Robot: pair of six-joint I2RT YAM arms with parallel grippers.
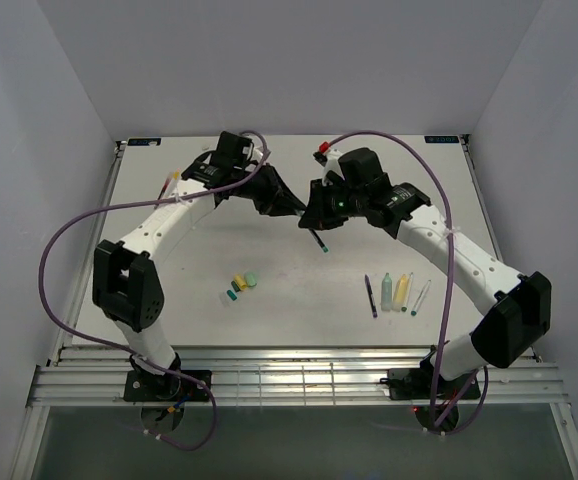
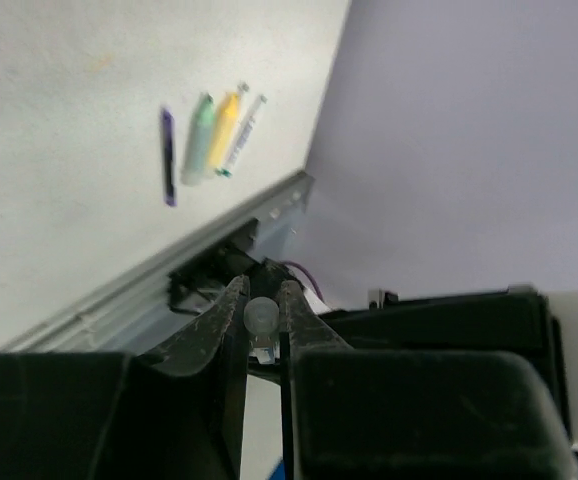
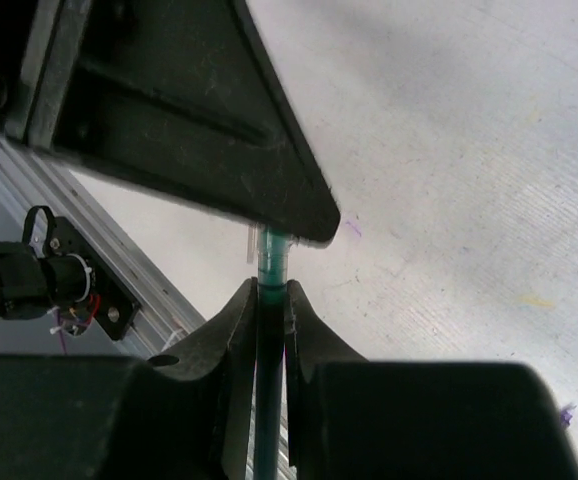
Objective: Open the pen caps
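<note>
My two grippers meet above the middle of the table. My right gripper (image 1: 316, 218) (image 3: 270, 290) is shut on a thin teal pen (image 3: 272, 258), whose lower end sticks out below it (image 1: 323, 245). My left gripper (image 1: 291, 208) (image 2: 262, 298) is shut on the pen's pale, translucent cap end (image 2: 261, 314). The left finger (image 3: 199, 110) covers the top of the pen in the right wrist view. Loose yellow (image 1: 239, 281), light green (image 1: 251, 280) and teal (image 1: 233, 293) pen caps lie on the table at front centre-left.
To the front right lie a dark blue pen (image 1: 370, 295) (image 2: 167, 156), a pale-green marker (image 1: 386, 291) (image 2: 199, 138), a yellow marker (image 1: 401, 291) (image 2: 225, 128) and a thin pen (image 1: 421, 297) (image 2: 244, 135). A metal rail (image 1: 289, 375) runs along the near edge.
</note>
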